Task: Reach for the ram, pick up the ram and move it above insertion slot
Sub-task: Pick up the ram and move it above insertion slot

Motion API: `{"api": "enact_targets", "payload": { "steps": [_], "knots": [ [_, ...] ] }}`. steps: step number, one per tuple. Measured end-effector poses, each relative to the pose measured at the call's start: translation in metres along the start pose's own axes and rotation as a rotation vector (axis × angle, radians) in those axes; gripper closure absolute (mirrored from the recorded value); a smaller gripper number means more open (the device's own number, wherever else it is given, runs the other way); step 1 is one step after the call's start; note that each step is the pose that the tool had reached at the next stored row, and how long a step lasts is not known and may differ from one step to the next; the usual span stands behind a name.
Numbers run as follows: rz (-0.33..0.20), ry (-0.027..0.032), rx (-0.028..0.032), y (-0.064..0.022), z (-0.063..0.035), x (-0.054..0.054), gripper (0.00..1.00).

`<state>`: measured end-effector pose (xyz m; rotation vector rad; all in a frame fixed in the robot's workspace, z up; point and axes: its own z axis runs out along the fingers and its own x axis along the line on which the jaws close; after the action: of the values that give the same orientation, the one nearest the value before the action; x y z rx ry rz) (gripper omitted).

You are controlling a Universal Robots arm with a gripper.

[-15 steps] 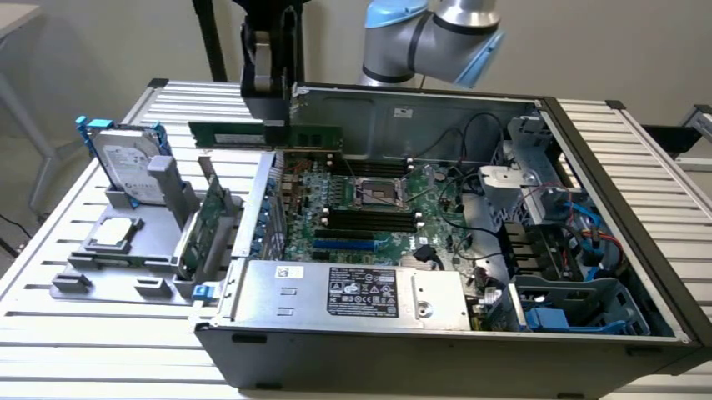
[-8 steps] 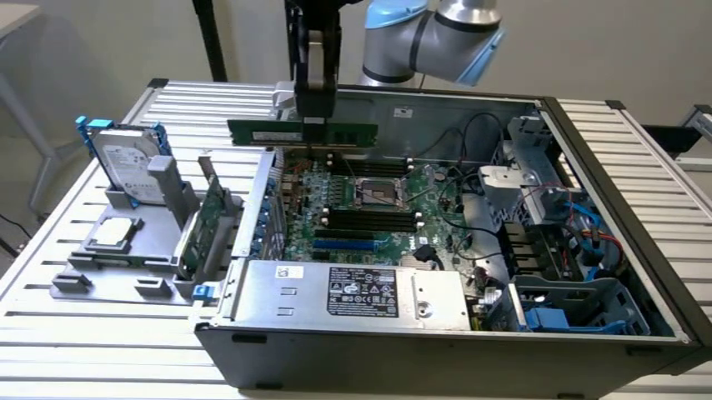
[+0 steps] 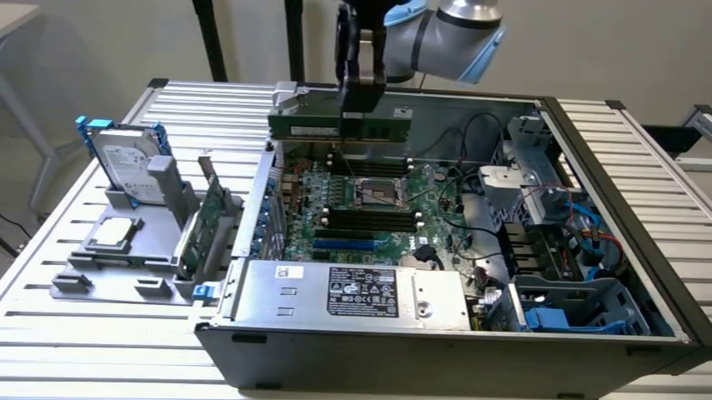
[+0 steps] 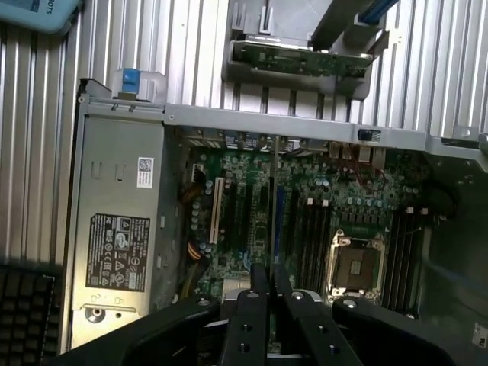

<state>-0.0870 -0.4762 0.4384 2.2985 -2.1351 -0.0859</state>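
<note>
Above the open computer case (image 3: 623, 333), tool (image 3: 353, 125) clamped on ram (image 3: 317, 127), motherboard (image 3: 368, 208) below

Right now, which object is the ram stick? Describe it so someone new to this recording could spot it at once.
Find the open computer case on the slatted table, then look above its motherboard toward the far wall. The ram hangs there in the gripper under the arm. It is a long, thin green stick held level in the air, unlike the wider green card standing in the grey holder outside the case.
</note>
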Motion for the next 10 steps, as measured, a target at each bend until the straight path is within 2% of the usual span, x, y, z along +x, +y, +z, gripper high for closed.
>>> {"api": "enact_targets", "payload": {
  "steps": [6, 10],
  "knots": [
    [0.002, -0.0001, 0.0, -0.0219, 0.0082, -0.006, 0.86],
    [0.007, -0.0003, 0.0002, -0.0336, 0.0144, -0.006, 0.86]
  ]
}}
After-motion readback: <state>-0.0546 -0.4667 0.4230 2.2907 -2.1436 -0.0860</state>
